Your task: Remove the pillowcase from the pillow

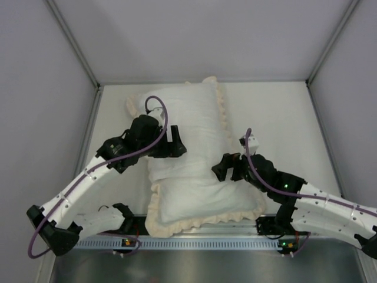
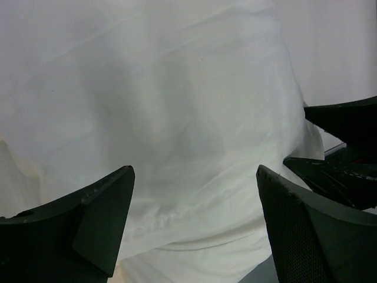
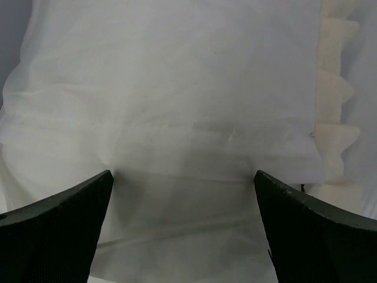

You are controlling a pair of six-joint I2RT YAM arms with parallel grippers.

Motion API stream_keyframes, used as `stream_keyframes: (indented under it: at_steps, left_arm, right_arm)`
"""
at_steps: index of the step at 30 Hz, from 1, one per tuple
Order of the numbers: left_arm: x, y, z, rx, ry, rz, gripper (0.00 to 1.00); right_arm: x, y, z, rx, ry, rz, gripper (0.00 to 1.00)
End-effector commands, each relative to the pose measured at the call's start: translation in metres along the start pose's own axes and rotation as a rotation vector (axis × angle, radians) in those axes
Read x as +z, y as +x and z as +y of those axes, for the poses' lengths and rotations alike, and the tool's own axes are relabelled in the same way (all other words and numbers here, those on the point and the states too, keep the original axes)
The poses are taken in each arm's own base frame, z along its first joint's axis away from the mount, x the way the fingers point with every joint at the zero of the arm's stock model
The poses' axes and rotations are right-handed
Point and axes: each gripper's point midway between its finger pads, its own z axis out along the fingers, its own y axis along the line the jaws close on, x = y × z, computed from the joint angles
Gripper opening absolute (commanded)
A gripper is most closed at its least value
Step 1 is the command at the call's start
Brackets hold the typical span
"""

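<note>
The pillowcase (image 1: pixel 188 118) lies white face up on the table, stuffed plump, with its cream ruffle (image 1: pixel 222 112) along the right, left and near edges. A crease crosses its middle. The pillow is inside it; I cannot tell whether any of it shows. My left gripper (image 1: pixel 178 143) is open just above the case's middle; in the left wrist view (image 2: pixel 194 177) its jaws straddle a stitched hem (image 2: pixel 171 215) with another white layer below. My right gripper (image 1: pixel 219 167) is open at the case's right side; in the right wrist view (image 3: pixel 182 177) its jaws straddle smooth white fabric (image 3: pixel 177 88) beside the ruffle (image 3: pixel 333 118).
White walls enclose the table (image 1: pixel 277 118) on the left, back and right. A metal rail (image 1: pixel 206 242) runs along the near edge between the arm bases. The right gripper's black fingers (image 2: pixel 344 147) show at the right of the left wrist view.
</note>
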Motion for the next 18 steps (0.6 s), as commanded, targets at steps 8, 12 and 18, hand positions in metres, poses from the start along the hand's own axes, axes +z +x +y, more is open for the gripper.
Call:
stream_keyframes:
  at_steps: [8,12,18]
  left_arm:
    - [0.027,0.009,-0.026,0.057,-0.077,-0.055,0.89]
    - [0.035,0.012,-0.052,0.097,-0.042,-0.054,0.89]
    - [0.043,0.02,-0.067,0.188,-0.037,-0.046,0.9]
  right_arm:
    - [-0.042,0.018,0.001,0.067,-0.099,0.062,1.0]
    - [-0.051,0.01,-0.007,0.041,-0.039,0.067,0.99]
    - [-0.063,0.004,0.02,-0.032,-0.188,0.067,0.99]
